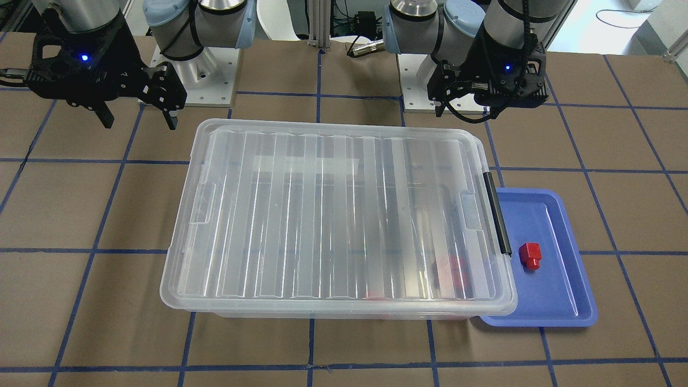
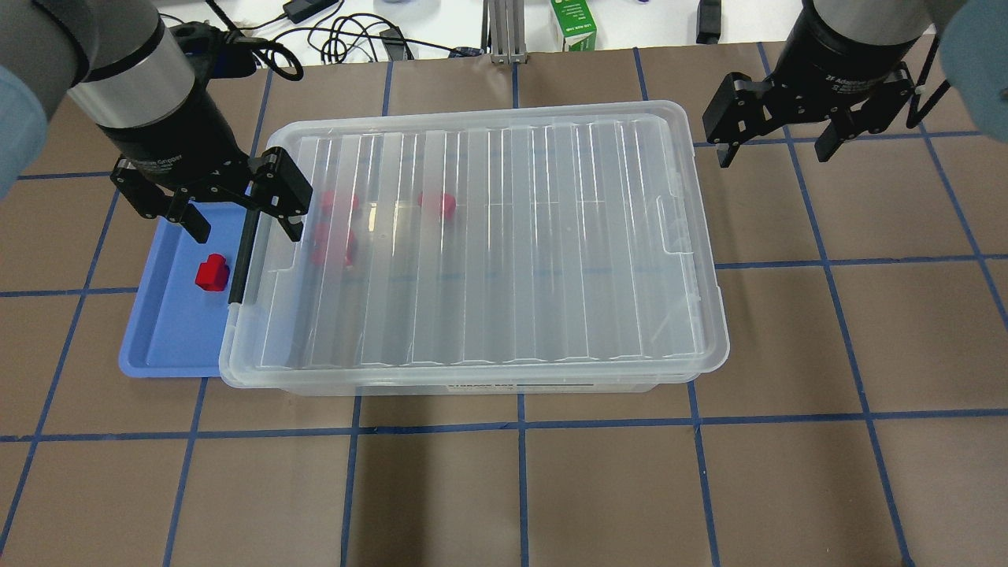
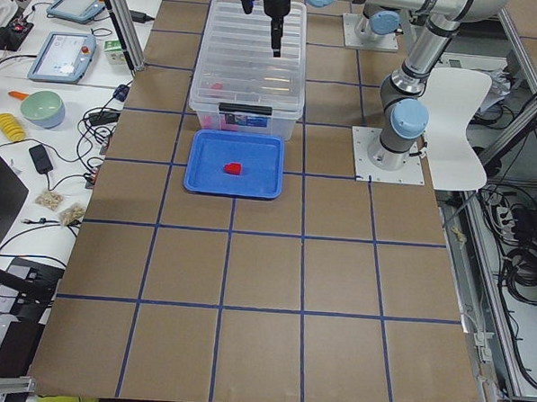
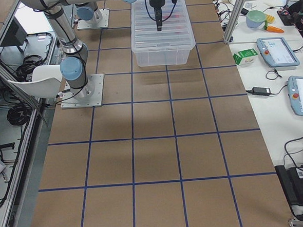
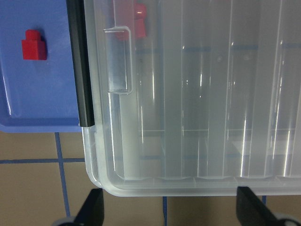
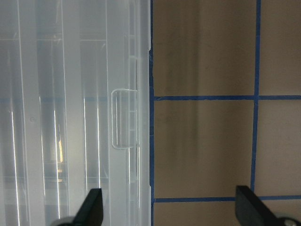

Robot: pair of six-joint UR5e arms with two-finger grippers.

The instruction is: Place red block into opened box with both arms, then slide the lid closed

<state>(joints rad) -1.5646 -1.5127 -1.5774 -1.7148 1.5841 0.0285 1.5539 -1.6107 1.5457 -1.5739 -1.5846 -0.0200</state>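
Lid (image 2: 504, 236) lies flat over the box (image 2: 551, 386) on the tabletop. Red blocks (image 2: 437, 203) show blurred beneath it, near the black-strip end. Another red piece (image 2: 211, 272) sits in the adjoining blue tray (image 2: 165, 339). Left gripper (image 2: 244, 224) and right gripper (image 2: 773, 150) hover at opposite short ends, jaws apart, holding nothing.

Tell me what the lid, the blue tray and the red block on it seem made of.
The lid: clear glossy plastic, seemingly; red pieces show through it and its ribs catch glare. The blue tray: smooth moulded plastic, probably, with a soft sheen. The red block: opaque hard plastic, apparently, with crisp edges.
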